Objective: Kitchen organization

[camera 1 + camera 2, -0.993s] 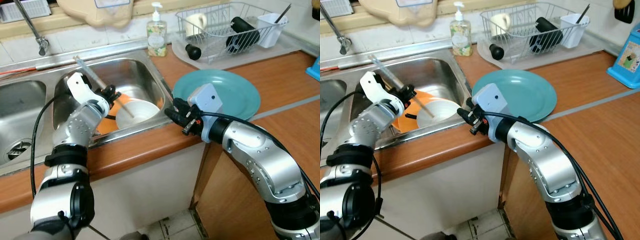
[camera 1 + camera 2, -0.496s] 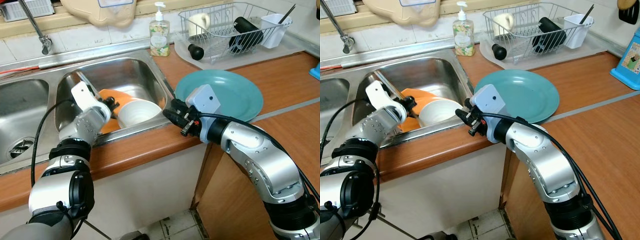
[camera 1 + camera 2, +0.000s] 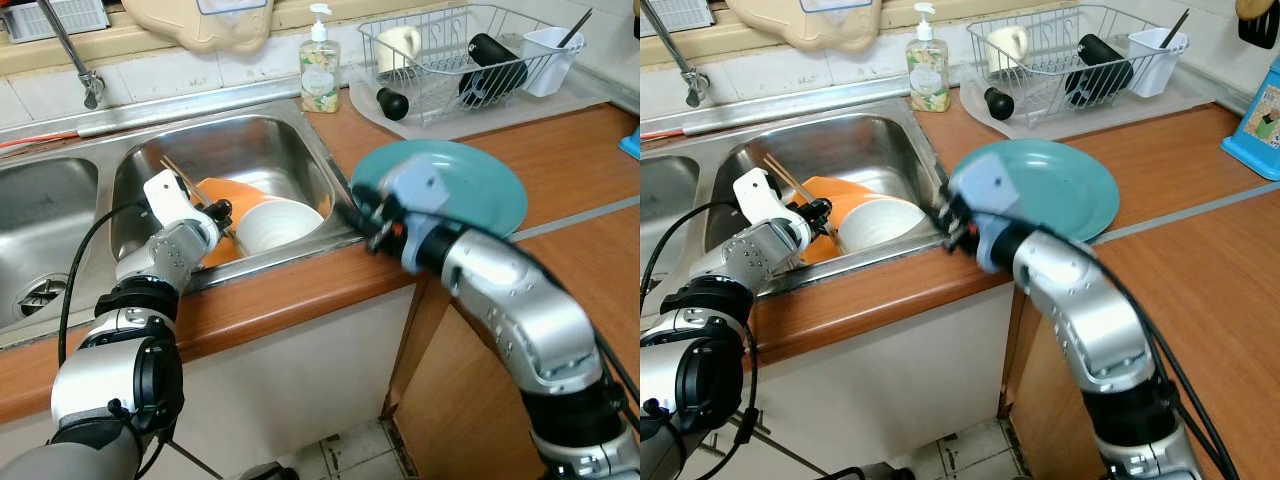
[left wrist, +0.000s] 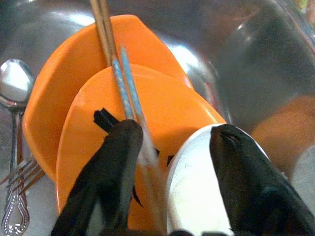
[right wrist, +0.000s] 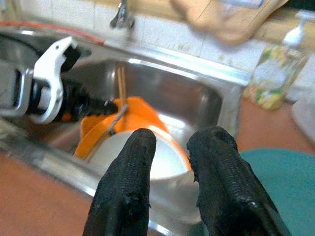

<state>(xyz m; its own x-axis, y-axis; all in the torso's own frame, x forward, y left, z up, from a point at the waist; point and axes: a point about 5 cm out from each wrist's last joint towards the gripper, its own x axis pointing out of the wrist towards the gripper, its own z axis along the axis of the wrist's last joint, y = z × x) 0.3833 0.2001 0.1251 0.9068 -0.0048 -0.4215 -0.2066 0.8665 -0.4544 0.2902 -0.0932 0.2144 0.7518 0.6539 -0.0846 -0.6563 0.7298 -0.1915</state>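
Kitchen sink (image 3: pixel 300 150) of steel, set in a wooden surface (image 3: pixel 560 150). Inside lie orange plates (image 4: pixel 74 113), a white bowl (image 3: pixel 275 225), chopsticks (image 4: pixel 106 34) and a spoon (image 4: pixel 14 86). Left gripper (image 4: pixel 170 142) reaches into the basin, jaws open around the bowl's rim and the chopsticks. Right gripper (image 5: pixel 170 169) hovers at the sink's edge beside a teal plate (image 3: pixel 480 180), jaws slightly parted, holding nothing.

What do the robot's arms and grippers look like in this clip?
Both arms are silver metal segments with black joint bands and loose black cables along them. The left gripper has two long matte black fingers on a white bracket. The right gripper has textured black fingers behind a pale grey wrist block bearing a small dark dot.
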